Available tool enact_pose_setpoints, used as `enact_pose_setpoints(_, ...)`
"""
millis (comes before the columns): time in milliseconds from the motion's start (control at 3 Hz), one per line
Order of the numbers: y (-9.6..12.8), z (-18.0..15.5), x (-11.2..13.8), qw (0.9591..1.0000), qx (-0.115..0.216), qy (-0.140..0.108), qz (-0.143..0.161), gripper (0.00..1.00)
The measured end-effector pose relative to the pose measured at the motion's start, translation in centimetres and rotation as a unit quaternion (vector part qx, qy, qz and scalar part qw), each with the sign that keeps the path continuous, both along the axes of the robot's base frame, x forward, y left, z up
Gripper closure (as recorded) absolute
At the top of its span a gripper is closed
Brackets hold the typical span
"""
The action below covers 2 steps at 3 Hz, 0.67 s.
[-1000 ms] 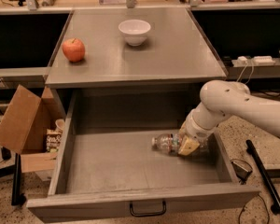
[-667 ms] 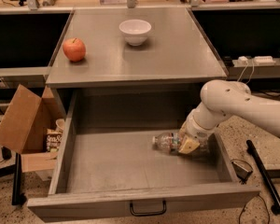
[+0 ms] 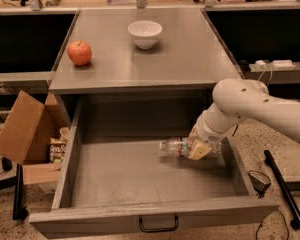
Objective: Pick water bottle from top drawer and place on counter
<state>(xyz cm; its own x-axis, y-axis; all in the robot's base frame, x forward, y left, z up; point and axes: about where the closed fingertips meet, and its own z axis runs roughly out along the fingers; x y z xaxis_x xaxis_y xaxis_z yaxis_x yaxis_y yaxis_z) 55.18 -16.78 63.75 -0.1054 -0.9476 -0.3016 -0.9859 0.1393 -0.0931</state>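
Observation:
The water bottle (image 3: 174,146) lies on its side in the right half of the open top drawer (image 3: 135,184), cap pointing left. My gripper (image 3: 198,149) reaches down into the drawer from the right and is shut on the bottle's body, with a tan finger pad (image 3: 200,151) showing against it. The bottle sits a little above the drawer's flat grey bottom. The drawer's black handle (image 3: 158,224) is at the front. The grey counter (image 3: 190,49) is above and behind the drawer.
A red apple (image 3: 79,53) and a white bowl (image 3: 145,33) stand on the counter's left and back middle. An open cardboard box (image 3: 25,129) sits on the floor left of the drawer. A black rod (image 3: 285,189) lies on the floor at right.
The bottle and my gripper have risen slightly from the drawer bottom. Nothing else has moved.

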Motion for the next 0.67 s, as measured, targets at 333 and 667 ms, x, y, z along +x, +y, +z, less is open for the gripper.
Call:
enact_pose_setpoints(333, 4.02, 6.51, 1.09, 0.9992, 0.001, -0.035, 0.02, 1.0)
enact_pose_setpoints(667, 4.08, 6.7, 1.14, 0.9991, 0.001, -0.036, 0.02, 1.0)
